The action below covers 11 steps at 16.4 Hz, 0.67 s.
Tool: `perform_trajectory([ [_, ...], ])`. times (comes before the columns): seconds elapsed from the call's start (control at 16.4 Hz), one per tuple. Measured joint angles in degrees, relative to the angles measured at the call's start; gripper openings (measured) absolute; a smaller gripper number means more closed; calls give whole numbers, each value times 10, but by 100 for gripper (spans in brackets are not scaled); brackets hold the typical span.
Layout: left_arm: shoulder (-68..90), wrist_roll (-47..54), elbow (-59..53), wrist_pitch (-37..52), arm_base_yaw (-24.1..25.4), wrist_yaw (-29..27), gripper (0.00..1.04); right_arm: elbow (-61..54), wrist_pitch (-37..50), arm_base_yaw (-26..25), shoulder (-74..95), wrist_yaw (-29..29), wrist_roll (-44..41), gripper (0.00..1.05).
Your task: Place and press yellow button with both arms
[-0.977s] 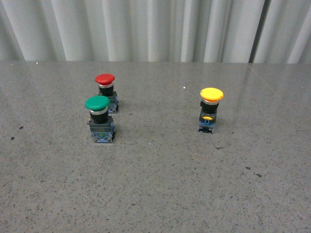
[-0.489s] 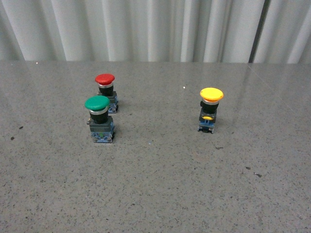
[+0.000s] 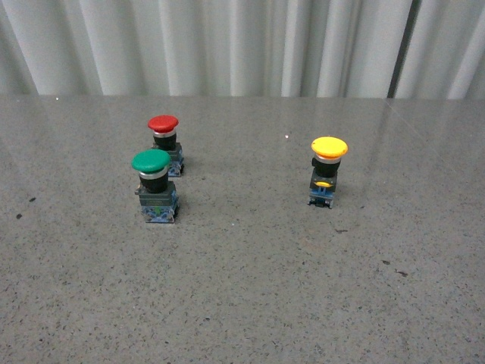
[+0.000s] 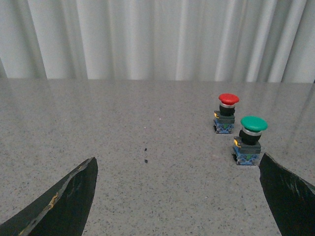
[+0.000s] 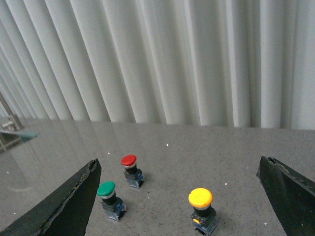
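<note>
My left gripper (image 4: 177, 160) is held low over the table (image 4: 123, 123), fingers (image 4: 69, 196) spread wide with nothing between them. My right gripper (image 5: 179, 161) is posed alike, fingers (image 5: 74, 201) spread and empty. The yellow button (image 5: 201, 206) stands upright ahead of the gap between my right fingers, well apart from both. It has a smooth mushroom cap, a black neck and a blue-grey base. The green button (image 4: 252, 140) and the red button (image 4: 227, 113) stand ahead of one left finger. The table is speckled grey with a slight sheen.
</note>
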Motion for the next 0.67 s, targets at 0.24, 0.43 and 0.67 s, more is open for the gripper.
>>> perform_trajectory([
  [0.24, 0, 0, 0, 0, 0, 0, 98, 163, -28, 85, 257, 60, -74, 98],
  [0.43, 0, 0, 0, 0, 0, 0, 98, 260, -72, 117, 368, 102, -114, 98],
  [0.67, 0, 0, 0, 0, 0, 0, 98, 331, -113, 134, 447, 133, -144, 77],
])
